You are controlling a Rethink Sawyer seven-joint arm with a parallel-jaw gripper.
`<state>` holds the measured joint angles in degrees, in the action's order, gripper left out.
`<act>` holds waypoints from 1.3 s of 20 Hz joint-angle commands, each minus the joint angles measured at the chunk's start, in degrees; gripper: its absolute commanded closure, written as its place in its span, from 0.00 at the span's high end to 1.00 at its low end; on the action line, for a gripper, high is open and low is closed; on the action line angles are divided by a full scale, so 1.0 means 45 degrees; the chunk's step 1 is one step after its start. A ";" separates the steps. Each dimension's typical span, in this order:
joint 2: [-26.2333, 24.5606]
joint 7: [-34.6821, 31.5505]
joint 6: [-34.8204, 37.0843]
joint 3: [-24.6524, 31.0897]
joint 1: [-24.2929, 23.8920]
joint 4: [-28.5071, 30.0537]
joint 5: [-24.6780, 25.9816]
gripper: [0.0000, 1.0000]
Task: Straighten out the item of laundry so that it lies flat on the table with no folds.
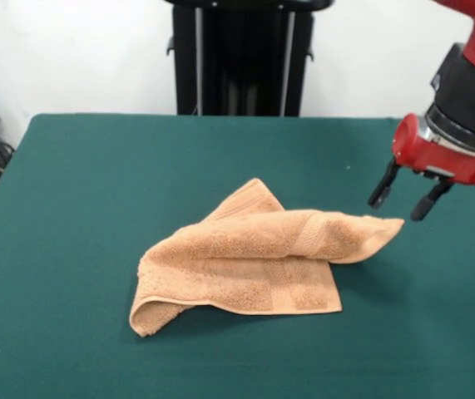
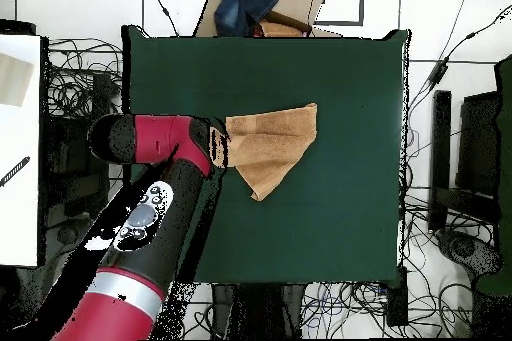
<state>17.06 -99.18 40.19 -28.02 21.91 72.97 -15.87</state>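
Observation:
The item of laundry (image 1: 249, 258) is a peach-orange towel lying folded over itself near the middle of the dark green table (image 1: 96, 191). One layer drapes across another, and a pointed corner reaches right toward the gripper. In the overhead view the towel (image 2: 272, 145) shows as a rough triangle, with the arm's red wrist covering its left end. My gripper (image 1: 408, 199) hangs open just above and to the right of the towel's right corner, holding nothing. Its two black fingers (image 1: 381, 189) point down, clear of the cloth.
The black pedestal (image 1: 241, 54) stands behind the table's far edge. Cables and black equipment (image 2: 455, 157) surround the table on the floor. A cardboard box with blue cloth (image 2: 255, 5) sits past one table edge. A white surface (image 2: 20, 147) lies at the overhead view's left.

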 commanded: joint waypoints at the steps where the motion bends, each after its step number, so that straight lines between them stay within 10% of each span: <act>1: -0.0417 -0.2973 0.0210 0.1503 -0.0168 0.1098 -0.0385 1.00; 26: -0.0414 -0.2876 -0.0589 0.2610 -0.0630 0.1813 -0.1174 1.00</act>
<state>17.01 -99.18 40.18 -24.41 20.83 74.79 -18.85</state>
